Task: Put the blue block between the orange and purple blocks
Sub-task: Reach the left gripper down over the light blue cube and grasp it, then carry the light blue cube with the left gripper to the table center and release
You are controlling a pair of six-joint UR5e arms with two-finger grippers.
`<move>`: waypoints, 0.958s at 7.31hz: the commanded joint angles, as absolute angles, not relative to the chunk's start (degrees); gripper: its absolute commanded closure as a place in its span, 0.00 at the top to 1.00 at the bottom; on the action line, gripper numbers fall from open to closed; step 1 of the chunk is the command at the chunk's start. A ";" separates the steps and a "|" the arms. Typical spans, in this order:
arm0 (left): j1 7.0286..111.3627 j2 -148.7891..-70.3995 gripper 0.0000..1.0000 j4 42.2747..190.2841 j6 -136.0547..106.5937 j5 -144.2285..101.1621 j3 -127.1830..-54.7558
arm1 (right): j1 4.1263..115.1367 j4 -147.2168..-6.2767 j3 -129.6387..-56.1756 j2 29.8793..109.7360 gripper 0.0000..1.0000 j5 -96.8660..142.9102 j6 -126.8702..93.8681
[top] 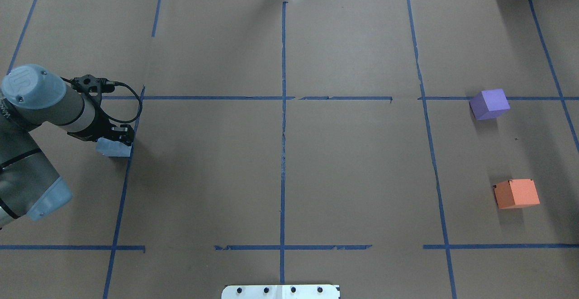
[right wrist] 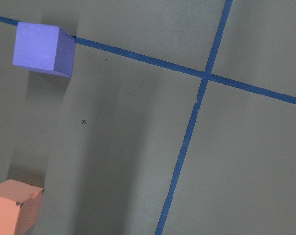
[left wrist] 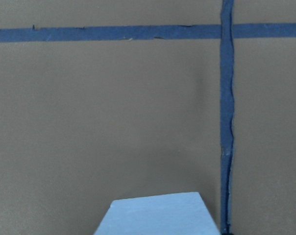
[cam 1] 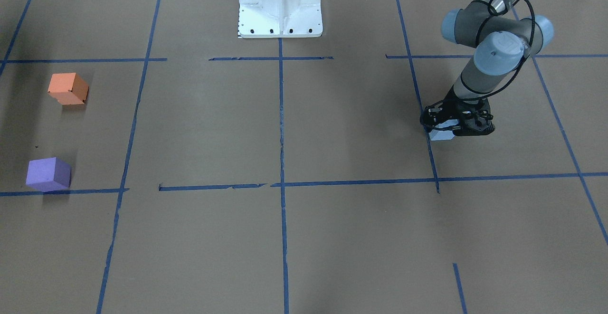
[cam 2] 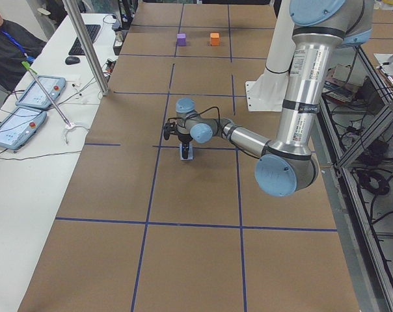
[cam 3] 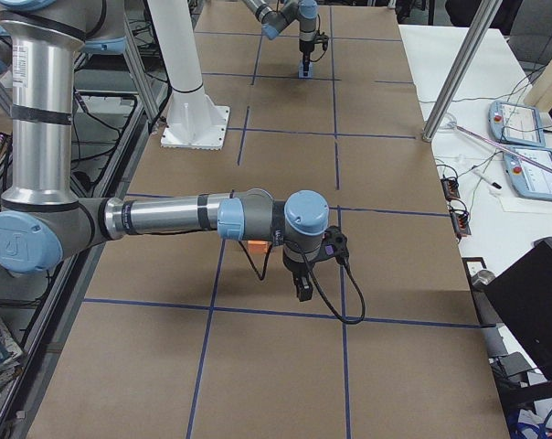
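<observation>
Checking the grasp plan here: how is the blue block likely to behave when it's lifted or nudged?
The blue block has flat faces and squared edges, so it should sit still rather than roll. Its matte, foam-like look suggests it is light and not slippery. On the flat table, a push would probably slide it, not tip it.

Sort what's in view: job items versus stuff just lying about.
Job:
light blue cube block
orange cube block
purple cube block
left end effector, at the blue block

Lying about:
white metal base plate
blue tape grid lines
two teach pendants
black keyboard
white side table
</observation>
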State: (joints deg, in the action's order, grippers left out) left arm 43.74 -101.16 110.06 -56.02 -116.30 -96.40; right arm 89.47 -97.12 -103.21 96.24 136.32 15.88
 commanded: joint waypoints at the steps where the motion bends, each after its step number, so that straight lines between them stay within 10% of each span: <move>1: 43.86 -107.28 0.21 109.69 -56.34 -115.93 -96.50 | 89.47 -97.12 -103.27 96.33 1.00 136.32 15.91; 7: 29.38 -138.38 0.29 97.38 -72.49 -104.89 -81.62 | 89.47 -97.12 -103.10 96.50 1.00 136.32 15.82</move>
